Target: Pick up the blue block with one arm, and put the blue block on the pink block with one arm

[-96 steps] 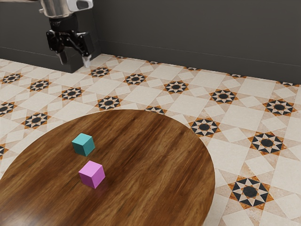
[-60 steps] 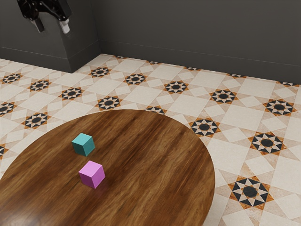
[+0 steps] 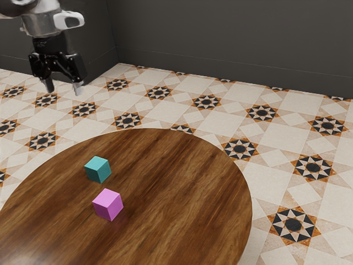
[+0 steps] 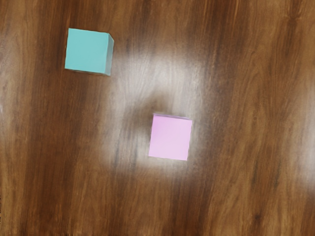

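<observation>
Tabletop [image 3: 182, 221] of dark wood carried both cubes. Nearest the exterior camera sat the pink block [image 3: 107, 203], flat on its base. Just behind it, near but not touching, sat the blue block [image 3: 97, 168], also flat, one vertical edge turned toward the camera; as a cube it had no long axis. Farthest, high at the exterior view's upper left, the gripper [image 3: 63, 87] hung with fingers spread, holding nothing.

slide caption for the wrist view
Blue block and pink block lie apart on the wooden table.
</observation>
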### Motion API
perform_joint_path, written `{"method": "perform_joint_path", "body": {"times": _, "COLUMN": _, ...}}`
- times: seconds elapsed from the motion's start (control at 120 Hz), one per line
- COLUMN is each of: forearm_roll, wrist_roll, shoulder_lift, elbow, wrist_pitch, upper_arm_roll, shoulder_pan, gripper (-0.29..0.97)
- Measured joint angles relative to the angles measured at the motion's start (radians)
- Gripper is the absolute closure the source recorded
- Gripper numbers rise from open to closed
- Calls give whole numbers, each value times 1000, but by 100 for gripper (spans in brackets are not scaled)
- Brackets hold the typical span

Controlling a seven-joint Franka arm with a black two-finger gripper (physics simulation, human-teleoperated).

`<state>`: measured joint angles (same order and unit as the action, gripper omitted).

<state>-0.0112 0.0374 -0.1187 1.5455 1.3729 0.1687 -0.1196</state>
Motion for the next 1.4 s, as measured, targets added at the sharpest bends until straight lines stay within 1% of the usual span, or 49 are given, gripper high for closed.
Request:
{"method": "perform_joint_path", "body": {"times": 0.05, "forearm_roll": 1, "wrist_roll": 0, "shoulder_lift": -37, "elbow": 117, "wrist_pitch": 59, "upper_arm_roll": -32, "shoulder_pan": 79, "gripper": 0}}
{"method": "perform_joint_path", "body": {"times": 0.108, "forearm_roll": 5, "wrist_roll": 0, "shoulder_lift": -68, "elbow": 221, "wrist_pitch": 126, "upper_arm_roll": -107, "shoulder_pan": 180, "gripper": 0}}
{"method": "perform_joint_path", "body": {"times": 0.158, "forearm_roll": 9, "wrist_roll": 1, "shoulder_lift": -85, "elbow": 288, "wrist_pitch": 183, "upper_arm_roll": -142, "shoulder_pan": 227, "gripper": 0}}
{"method": "perform_joint_path", "body": {"times": 0.225, "forearm_roll": 22, "wrist_roll": 1, "shoulder_lift": -94, "elbow": 359, "wrist_pitch": 255, "upper_arm_roll": -159, "shoulder_pan": 249, "gripper": 0}}
{"method": "perform_joint_path", "body": {"times": 0.35, "forearm_roll": 39, "wrist_roll": 0, "shoulder_lift": -94, "elbow": 457, "wrist_pitch": 365, "upper_arm_roll": -162, "shoulder_pan": 276, "gripper": 0}}
{"method": "perform_joint_path", "body": {"times": 0.55, "forearm_roll": 54, "wrist_roll": -19, "shoulder_lift": -76, "elbow": 559, "wrist_pitch": 505, "upper_arm_roll": -161, "shoulder_pan": 316, "gripper": 0}}
{"method": "perform_joint_path", "body": {"times": 0.692, "forearm_roll": 73, "wrist_roll": -49, "shoulder_lift": 10, "elbow": 561, "wrist_pitch": 598, "upper_arm_roll": -161, "shoulder_pan": 355, "gripper": 0}}
{"method": "perform_joint_path", "body": {"times": 0.85, "forearm_roll": 90, "wrist_roll": -97, "shoulder_lift": 92, "elbow": 542, "wrist_pitch": 690, "upper_arm_roll": -161, "shoulder_pan": 367, "gripper": 0}}
{"method": "perform_joint_path", "body": {"times": 1.025, "forearm_roll": 92, "wrist_roll": -154, "shoulder_lift": 164, "elbow": 536, "wrist_pitch": 775, "upper_arm_roll": -161, "shoulder_pan": 382, "gripper": 0}}
{"method": "perform_joint_path", "body": {"times": 1.175, "forearm_roll": 94, "wrist_roll": -198, "shoulder_lift": 236, "elbow": 512, "wrist_pitch": 830, "upper_arm_roll": -163, "shoulder_pan": 384, "gripper": 0}}
{"method": "perform_joint_path", "body": {"times": 1.4, "forearm_roll": 90, "wrist_roll": -247, "shoulder_lift": 297, "elbow": 506, "wrist_pitch": 888, "upper_arm_roll": -165, "shoulder_pan": 379, "gripper": 0}}
